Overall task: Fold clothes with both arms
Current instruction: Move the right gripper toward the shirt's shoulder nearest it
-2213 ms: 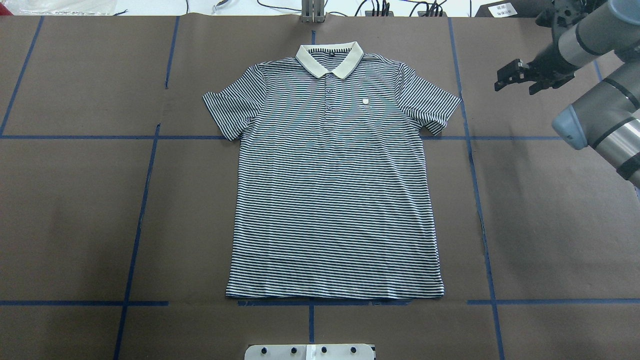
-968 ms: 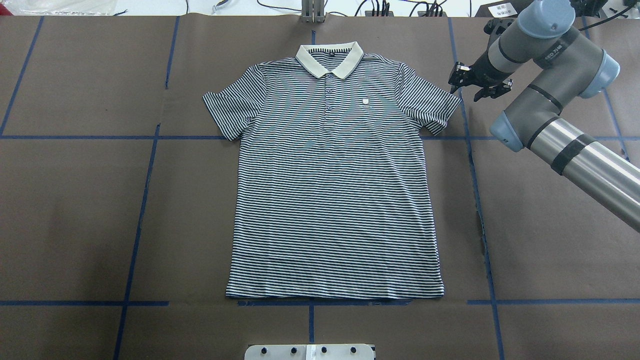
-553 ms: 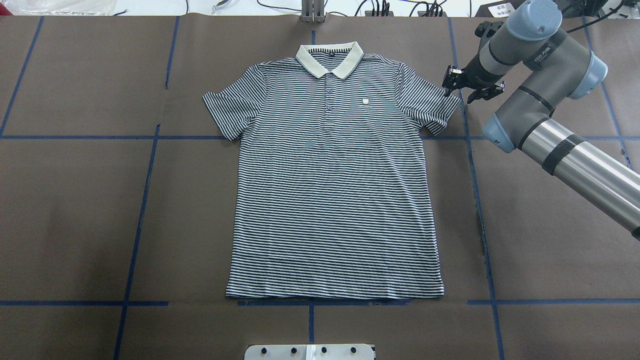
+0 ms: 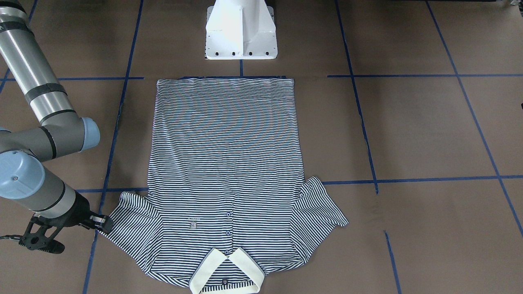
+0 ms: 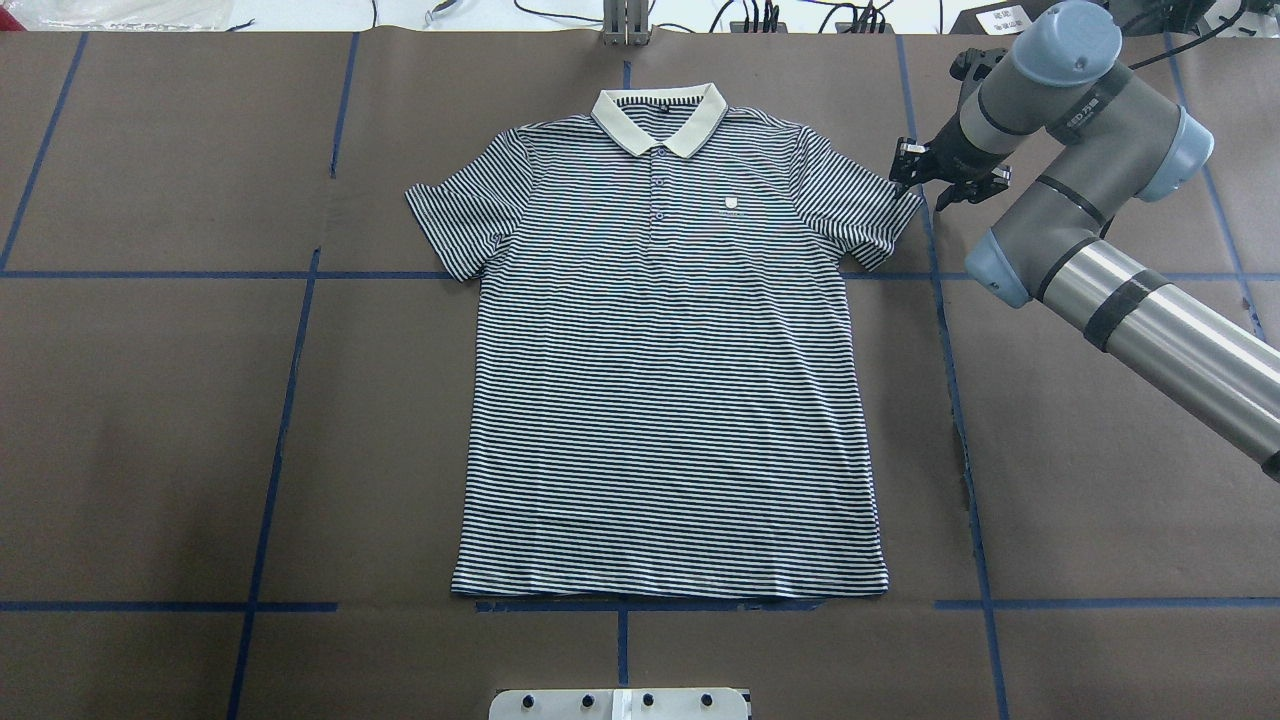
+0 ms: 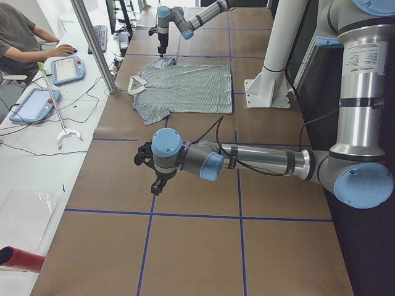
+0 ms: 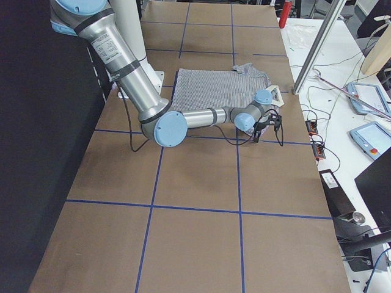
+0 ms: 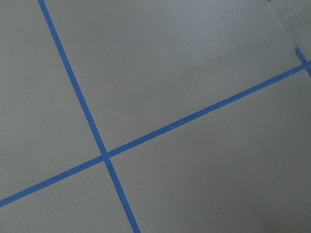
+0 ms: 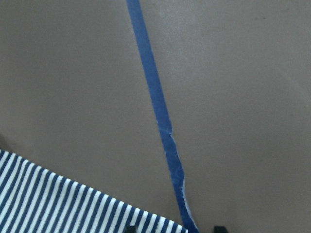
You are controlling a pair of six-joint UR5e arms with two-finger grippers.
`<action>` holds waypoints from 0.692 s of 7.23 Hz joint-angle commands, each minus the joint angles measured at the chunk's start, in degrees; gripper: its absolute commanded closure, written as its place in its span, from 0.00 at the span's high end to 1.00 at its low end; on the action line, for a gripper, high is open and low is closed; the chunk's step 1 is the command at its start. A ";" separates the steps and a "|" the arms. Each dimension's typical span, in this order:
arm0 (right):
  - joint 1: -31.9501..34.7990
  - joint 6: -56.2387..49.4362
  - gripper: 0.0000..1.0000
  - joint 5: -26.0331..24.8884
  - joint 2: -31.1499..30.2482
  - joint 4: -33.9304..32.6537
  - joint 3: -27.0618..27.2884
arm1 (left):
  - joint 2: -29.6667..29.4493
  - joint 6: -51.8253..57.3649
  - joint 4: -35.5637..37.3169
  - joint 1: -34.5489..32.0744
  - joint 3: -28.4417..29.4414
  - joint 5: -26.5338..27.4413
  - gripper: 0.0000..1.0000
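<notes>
The striped polo shirt point(image 5: 665, 370) lies flat and face up on the brown table cover, with its cream collar point(image 5: 660, 115) at the far side. It also shows in the front view point(image 4: 224, 163). My right gripper point(image 5: 935, 185) points down at the outer edge of the shirt's right-hand sleeve point(image 5: 865, 215). In the right wrist view the gripper point(image 9: 175, 228) is open, with two separated fingertips point(image 9: 130, 228) over the sleeve edge point(image 9: 58, 204) and blue tape. My left gripper point(image 6: 154, 182) shows only in the left side view, well above bare table far from the shirt. I cannot tell its state.
The white pedestal base point(image 4: 241, 32) stands at the near middle edge. Blue tape lines point(image 5: 290, 400) cross the brown cover. A metal post point(image 5: 625, 25) and cables sit at the far edge. An operator point(image 6: 24, 43) with control tablets is beside the table.
My right arm has swung in from the right edge, leftward to the sleeve's outer edge, and the gripper has come down there. The shirt has not moved.
</notes>
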 commanded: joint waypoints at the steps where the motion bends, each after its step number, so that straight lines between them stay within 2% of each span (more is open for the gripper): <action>1: 0.01 -0.02 0.34 0.00 0.02 0.00 -0.22 | 0.01 0.00 0.00 0.00 -0.16 0.04 1.00; 3: 0.01 -0.02 0.06 0.00 0.11 0.00 -0.23 | 0.09 -0.09 0.00 0.00 -0.16 -0.04 1.00; 4: 0.01 -0.02 0.00 0.00 0.11 -0.09 -0.31 | 0.09 -0.09 0.00 0.00 -0.07 -0.04 1.00; 5: 0.01 -0.02 0.00 0.09 0.19 -0.09 -0.23 | 0.09 -0.09 0.00 0.00 -0.07 -0.04 1.00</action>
